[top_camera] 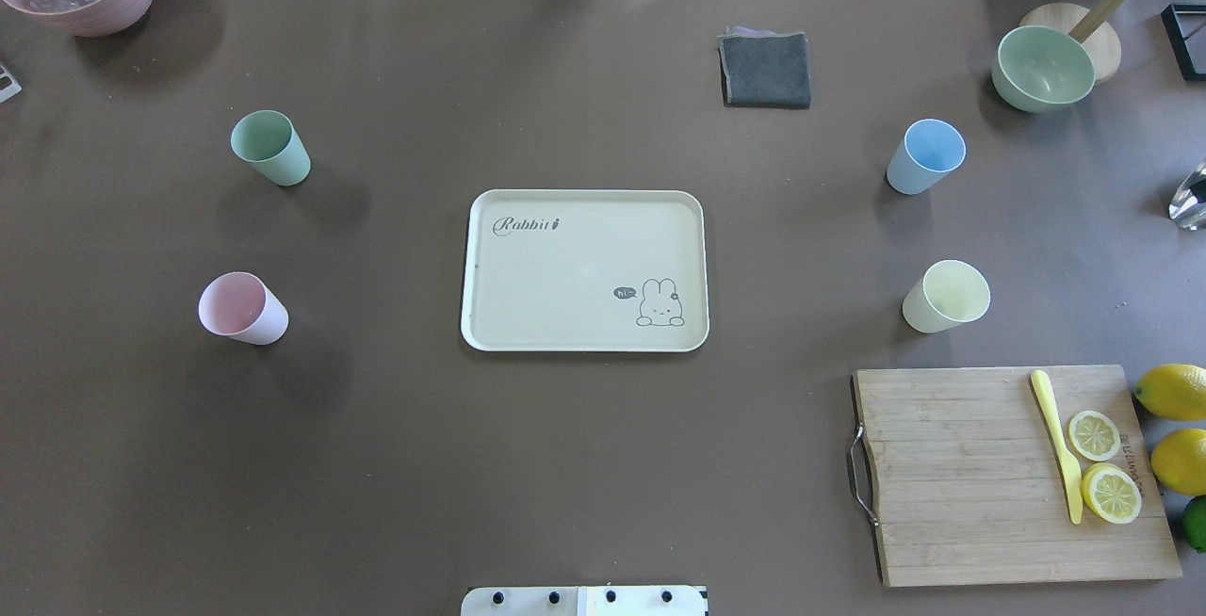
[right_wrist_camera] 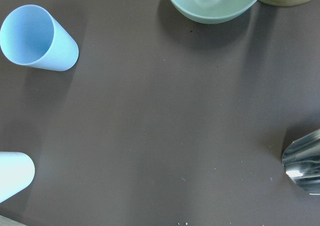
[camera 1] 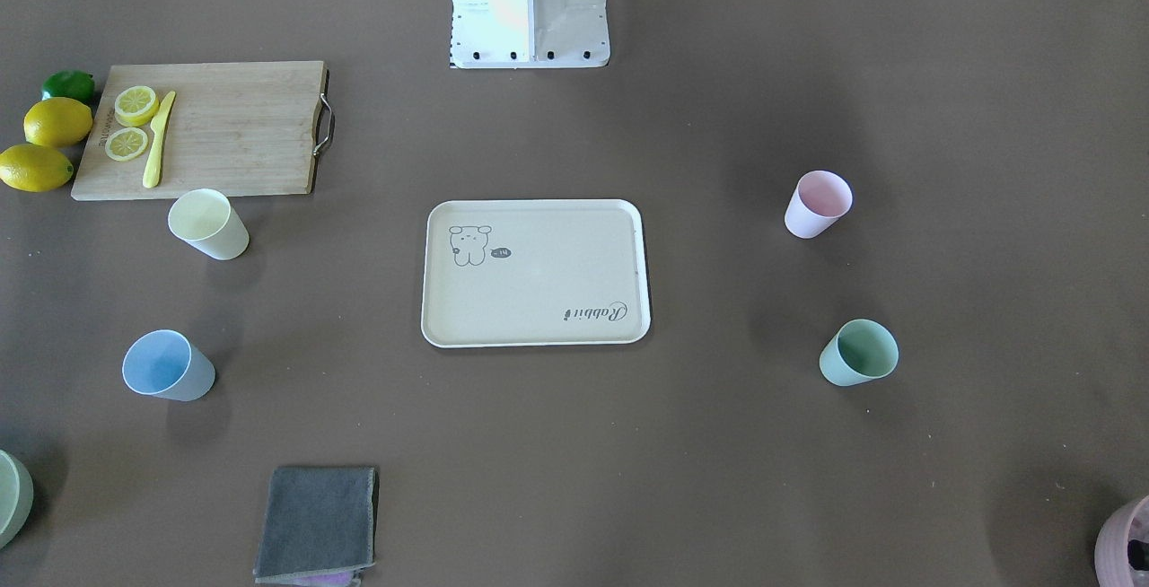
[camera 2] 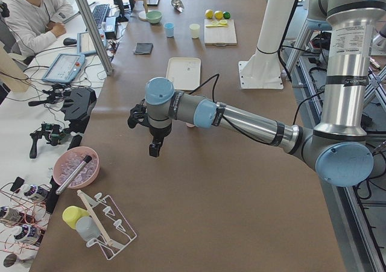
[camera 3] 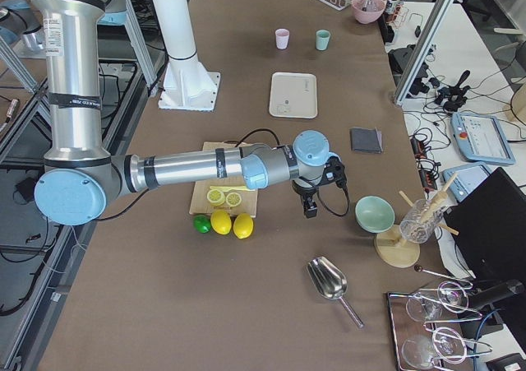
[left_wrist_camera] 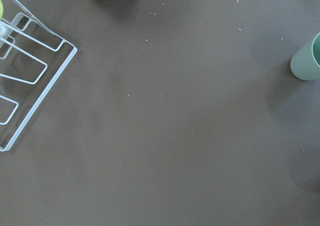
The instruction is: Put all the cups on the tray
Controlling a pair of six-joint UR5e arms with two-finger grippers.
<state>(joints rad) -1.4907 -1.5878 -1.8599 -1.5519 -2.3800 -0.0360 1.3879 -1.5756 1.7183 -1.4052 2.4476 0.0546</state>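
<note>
**Four cups out on the table, tray in the middle, both arms held off at the ends**

Tray (top_camera: 565,267): we find it flat at the centre of the tabletop, long sides running parallel to the robot's edge.

Cups: all four are upright, mouths up, on the bare table and well apart from the tray.
- Mint green cup (top_camera: 271,147): toward the left end, on the half nearer the operators' edge.
- Pink cup (top_camera: 243,308): toward the left end, nearer the robot's edge than the mint one.
- Light blue cup (top_camera: 925,156): toward the right end, operators' half, near the green bowl (top_camera: 1042,68).
- Pale yellow cup (top_camera: 945,296): toward the right end, just beyond the cutting board (top_camera: 970,475), which fills the corner where the right end meets the robot's edge.

A grey cloth (top_camera: 765,69) lies near the operators' edge.

Left gripper (camera 2: 155,146): we see it pointing down over the left end, and it seems to hang clear of the surface. Only the side camera catches it, so we cannot tell how its jaws stand.

Right gripper (camera 3: 311,206): it points down over the right end, between the cutting board and the green bowl. Here too we cannot tell how far the jaws are apart, but they grip nothing.
</note>
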